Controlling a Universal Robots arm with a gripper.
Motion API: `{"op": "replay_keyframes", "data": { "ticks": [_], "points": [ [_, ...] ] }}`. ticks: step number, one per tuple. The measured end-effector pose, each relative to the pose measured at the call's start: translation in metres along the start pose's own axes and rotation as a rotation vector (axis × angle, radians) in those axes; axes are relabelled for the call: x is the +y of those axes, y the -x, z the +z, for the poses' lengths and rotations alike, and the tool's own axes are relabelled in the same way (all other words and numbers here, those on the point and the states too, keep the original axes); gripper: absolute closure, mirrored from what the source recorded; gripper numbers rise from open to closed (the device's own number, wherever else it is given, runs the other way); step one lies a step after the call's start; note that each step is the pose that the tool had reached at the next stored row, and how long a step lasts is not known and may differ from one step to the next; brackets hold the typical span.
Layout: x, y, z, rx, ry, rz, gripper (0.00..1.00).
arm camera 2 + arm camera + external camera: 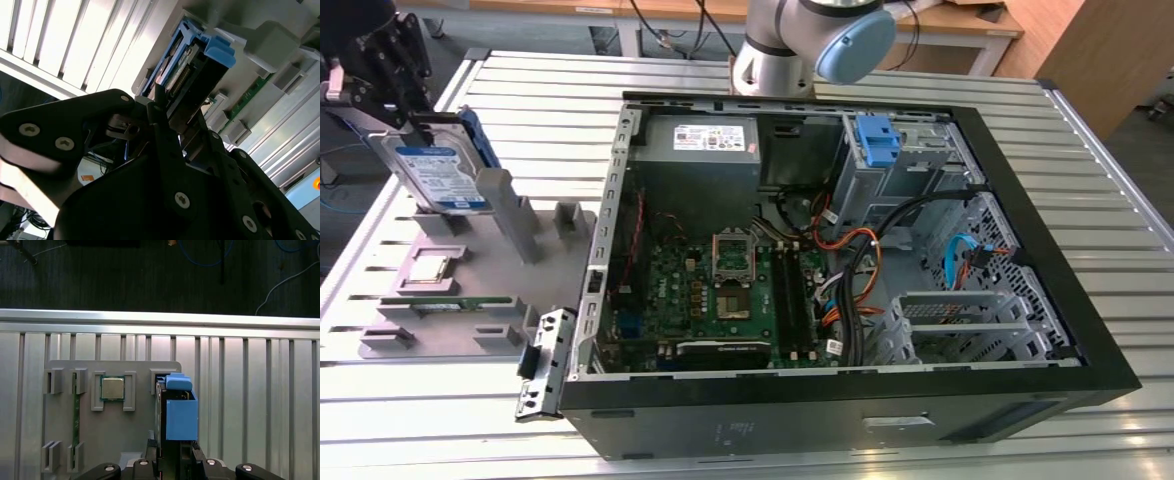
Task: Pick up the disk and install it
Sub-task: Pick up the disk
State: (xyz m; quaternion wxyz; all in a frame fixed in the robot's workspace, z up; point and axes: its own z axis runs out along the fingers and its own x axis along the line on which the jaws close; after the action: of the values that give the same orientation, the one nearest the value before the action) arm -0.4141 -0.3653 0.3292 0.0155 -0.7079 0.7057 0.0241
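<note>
The disk (438, 175) is a silver-grey drive with a white-and-blue label and blue carrier rails. It stands on edge, slightly tilted, at the grey fixture's (534, 285) far end on the exterior view's left. My gripper (416, 125) sits at its upper edge, with a black finger on each side, shut on it. In the first wrist view the disk (179, 415) runs edge-on away from the gripper (172, 456). In the second wrist view the black fingers (167, 137) clamp the disk (200, 62) near its blue end.
An open computer case (1107, 300) fills the exterior view's middle and right, with a blue bracket (878, 140) in its drive bay. The fixture also holds a CPU chip (430, 266) (113, 388) and a memory stick (424, 303) (76, 410). The arm's base (781, 55) stands behind the case.
</note>
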Motion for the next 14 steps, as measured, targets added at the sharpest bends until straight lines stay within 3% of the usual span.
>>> {"op": "replay_keyframes", "data": {
  "ticks": [14],
  "points": [
    [0.0, 0.0, -0.0001, -0.0006, 0.0002, 0.0, 0.65]
  ]
}}
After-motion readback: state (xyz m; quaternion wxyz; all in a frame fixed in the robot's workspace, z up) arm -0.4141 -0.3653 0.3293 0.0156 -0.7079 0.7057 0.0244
